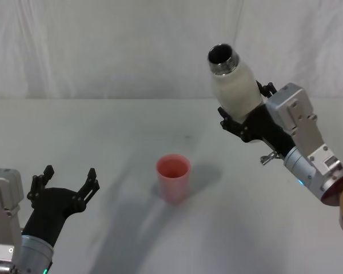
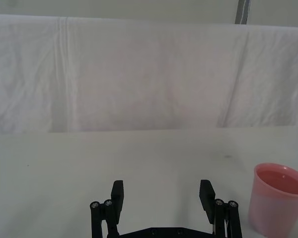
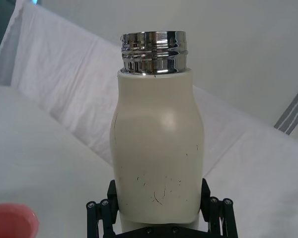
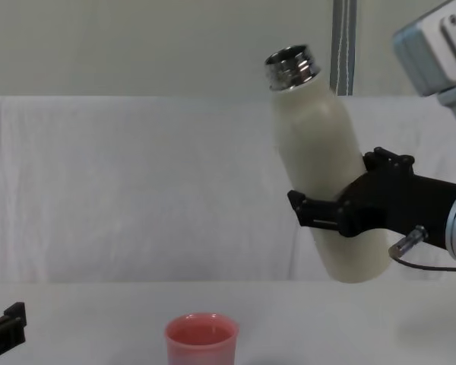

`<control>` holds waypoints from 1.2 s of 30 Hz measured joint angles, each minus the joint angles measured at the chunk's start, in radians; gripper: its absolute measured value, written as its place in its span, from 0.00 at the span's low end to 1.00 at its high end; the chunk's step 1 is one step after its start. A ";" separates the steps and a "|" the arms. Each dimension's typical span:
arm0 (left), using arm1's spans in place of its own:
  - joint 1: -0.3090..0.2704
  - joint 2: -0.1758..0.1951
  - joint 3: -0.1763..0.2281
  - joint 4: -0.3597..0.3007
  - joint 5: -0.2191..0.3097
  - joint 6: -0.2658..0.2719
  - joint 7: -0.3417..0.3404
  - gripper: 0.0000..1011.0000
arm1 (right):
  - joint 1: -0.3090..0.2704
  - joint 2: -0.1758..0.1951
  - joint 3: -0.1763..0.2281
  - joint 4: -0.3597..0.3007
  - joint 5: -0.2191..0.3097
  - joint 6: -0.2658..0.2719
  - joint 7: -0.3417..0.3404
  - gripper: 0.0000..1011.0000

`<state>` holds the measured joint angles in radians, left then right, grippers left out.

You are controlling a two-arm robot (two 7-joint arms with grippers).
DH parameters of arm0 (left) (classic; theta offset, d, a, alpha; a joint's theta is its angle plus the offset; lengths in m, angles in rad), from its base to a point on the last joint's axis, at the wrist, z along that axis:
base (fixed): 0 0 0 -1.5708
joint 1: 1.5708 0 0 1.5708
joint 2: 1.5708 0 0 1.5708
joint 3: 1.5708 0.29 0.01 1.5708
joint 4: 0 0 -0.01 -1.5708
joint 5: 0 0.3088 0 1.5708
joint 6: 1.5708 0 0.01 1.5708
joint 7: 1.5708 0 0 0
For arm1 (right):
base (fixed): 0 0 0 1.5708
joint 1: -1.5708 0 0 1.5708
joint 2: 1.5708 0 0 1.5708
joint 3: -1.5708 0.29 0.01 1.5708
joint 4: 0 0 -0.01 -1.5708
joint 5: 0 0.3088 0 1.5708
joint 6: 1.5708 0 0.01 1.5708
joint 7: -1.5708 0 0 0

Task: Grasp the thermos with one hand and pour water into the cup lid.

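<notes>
Overhead, from the head view, the right gripper (image 1: 244, 120) is clamped round the middle of the thermos (image 1: 234, 85), held in the air and leaning its open steel mouth toward the pink cup lid (image 1: 173, 177), which stands on the white table (image 1: 103, 131) below and to the left. Low at the left, the left gripper (image 1: 66, 184) waits with fingers spread, holding nothing. Its wrist view shows the cup lid (image 2: 279, 198) just beside those open fingers, with pink contents that may be water. From the right wrist, the thermos (image 3: 158, 148) looks smooth, matte and rigid, likely heavy if full, so a mid-body hold suits it. Across the chest view, the tilted thermos (image 4: 323, 175) hangs well above the cup lid (image 4: 201, 340); nothing stands between them.
</notes>
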<state>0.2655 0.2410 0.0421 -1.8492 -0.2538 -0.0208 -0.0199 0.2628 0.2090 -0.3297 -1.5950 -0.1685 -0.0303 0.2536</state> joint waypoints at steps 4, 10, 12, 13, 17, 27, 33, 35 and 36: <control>0.000 0.000 0.000 0.000 0.000 0.000 0.000 0.99 | -0.011 -0.010 0.021 0.000 0.058 -0.003 0.003 0.95; 0.000 0.000 0.000 0.000 0.000 0.000 0.000 0.99 | -0.027 -0.024 0.051 0.017 0.138 -0.022 0.007 0.95; 0.000 0.000 0.000 0.000 0.000 0.000 0.000 0.99 | -0.029 -0.025 0.055 0.020 0.148 -0.026 0.008 0.95; 0.000 0.000 0.000 0.000 0.000 0.000 0.000 0.99 | -0.033 -0.027 0.062 0.030 0.175 -0.033 0.011 0.95; 0.000 0.000 0.000 0.000 0.000 0.000 0.000 0.99 | -0.040 -0.028 0.072 0.042 0.208 -0.037 0.014 0.95; 0.000 0.000 0.000 0.000 0.000 0.000 0.000 0.99 | -0.047 -0.018 0.080 0.053 0.245 -0.009 0.010 0.95; 0.000 0.000 0.000 0.000 0.000 0.000 0.000 0.99 | -0.051 -0.013 0.089 0.068 0.267 -0.004 0.009 0.95; 0.000 0.000 0.000 0.000 0.000 0.000 0.000 0.99 | -0.053 -0.013 0.091 0.073 0.272 -0.005 0.008 0.95; 0.000 0.000 0.000 0.000 0.000 0.000 0.000 0.99 | -0.054 -0.013 0.093 0.076 0.276 -0.005 0.007 0.95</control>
<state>0.2655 0.2409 0.0421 -1.8492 -0.2538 -0.0208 -0.0199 0.2091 0.1959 -0.2369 -1.5190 0.1070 -0.0356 0.2601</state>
